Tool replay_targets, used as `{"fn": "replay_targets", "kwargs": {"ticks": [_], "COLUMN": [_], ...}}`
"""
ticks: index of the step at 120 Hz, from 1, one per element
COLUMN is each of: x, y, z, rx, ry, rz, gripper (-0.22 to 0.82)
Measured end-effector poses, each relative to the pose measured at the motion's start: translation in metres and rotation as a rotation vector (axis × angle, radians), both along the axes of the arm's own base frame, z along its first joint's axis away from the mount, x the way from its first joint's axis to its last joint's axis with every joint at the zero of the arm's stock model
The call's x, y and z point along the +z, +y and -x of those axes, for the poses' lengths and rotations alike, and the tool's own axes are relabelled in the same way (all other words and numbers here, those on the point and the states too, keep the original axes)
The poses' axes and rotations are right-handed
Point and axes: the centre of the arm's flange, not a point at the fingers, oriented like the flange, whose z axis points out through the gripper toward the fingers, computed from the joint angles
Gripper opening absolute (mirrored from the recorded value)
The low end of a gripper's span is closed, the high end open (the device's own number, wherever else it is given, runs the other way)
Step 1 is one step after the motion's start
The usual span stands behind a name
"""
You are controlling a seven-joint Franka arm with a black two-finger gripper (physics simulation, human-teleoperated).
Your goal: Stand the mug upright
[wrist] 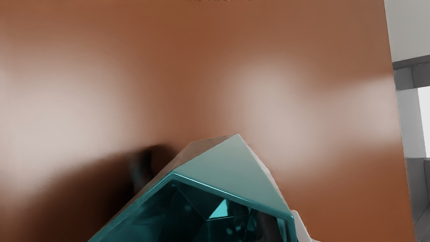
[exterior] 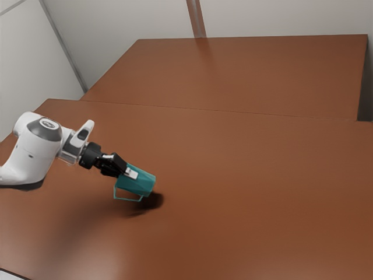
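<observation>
Behind everything, pale walls (exterior: 280, 17) rise past the brown tabletop (exterior: 245, 181), whose broad surface is crossed by 1 thin seam toward its far part. A narrow reddish-brown strip (exterior: 197, 20) runs up the wall from the far edge.

From the exterior view's left comes the white arm (exterior: 35, 149), reaching over the table toward the exterior view's right and ending in the black gripper (exterior: 132, 174), which slants downward.

The gripper is closed on the teal mug (exterior: 139, 184), pinching its wall near the mouth: 1 dark finger (wrist: 267, 227) sits inside the mug and 1 pale fingertip (wrist: 301, 227) lies against its outside, so the gap between them is narrow.

The mug is at the gripper's end, above the nearer part of the tabletop. It is tilted, well away from upright, with its open mouth turned back toward the hand and its base pointing away and down, toward the exterior view's right. Whether any part of it touches the table, I cannot tell.

Smaller than the mug, a dark shadow (exterior: 151, 202) falls on the wood just beside its base end. Smaller again, the thin angular handle (exterior: 127, 199) is on the mug's lower side.
</observation>
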Motion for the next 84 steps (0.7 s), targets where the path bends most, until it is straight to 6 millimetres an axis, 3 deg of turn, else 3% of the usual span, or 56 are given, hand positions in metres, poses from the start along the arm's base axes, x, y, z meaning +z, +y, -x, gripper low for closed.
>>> {"fn": "replay_targets", "kwargs": {"ticks": [26,41,84], "x": [0.043,0.061,0.067], "y": [0.008,-0.001,-0.038], "z": [-0.026,-0.037,-0.044], "rx": [-0.130,-0.197,-0.265], "ry": [-0.022,-0.010,0.091], "rz": [-0.223,-0.344,-0.629], "gripper": [-0.18,-0.18,-0.18]}}
